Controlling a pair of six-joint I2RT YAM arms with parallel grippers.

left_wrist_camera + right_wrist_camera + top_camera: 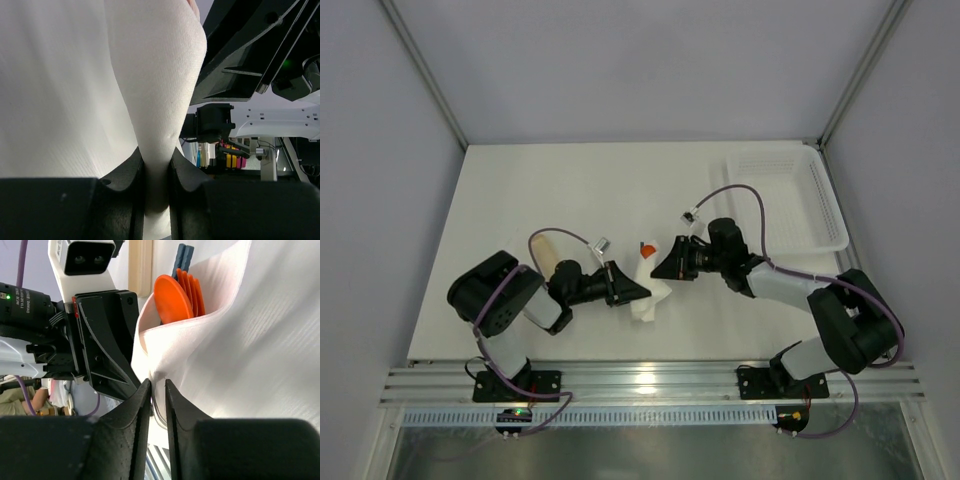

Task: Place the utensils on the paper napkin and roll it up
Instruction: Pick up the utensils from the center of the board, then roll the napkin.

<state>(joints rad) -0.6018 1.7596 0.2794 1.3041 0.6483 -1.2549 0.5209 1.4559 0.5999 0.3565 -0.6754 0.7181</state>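
Left gripper (157,167) clamped on paper napkin (160,75); right gripper (158,390) at a fold, hold unclear; utensils (175,290) tucked inside, rolling seemingly unfinished.

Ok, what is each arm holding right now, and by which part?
Left fingers pinch a fold of the napkin. Right fingers straddle its edge; grip unclear.

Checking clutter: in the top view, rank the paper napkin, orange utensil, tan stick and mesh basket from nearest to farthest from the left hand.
1. paper napkin, pinched in the left hand.
2. orange utensil, just beyond it.
3. tan stick, off to the left.
4. mesh basket, far right.
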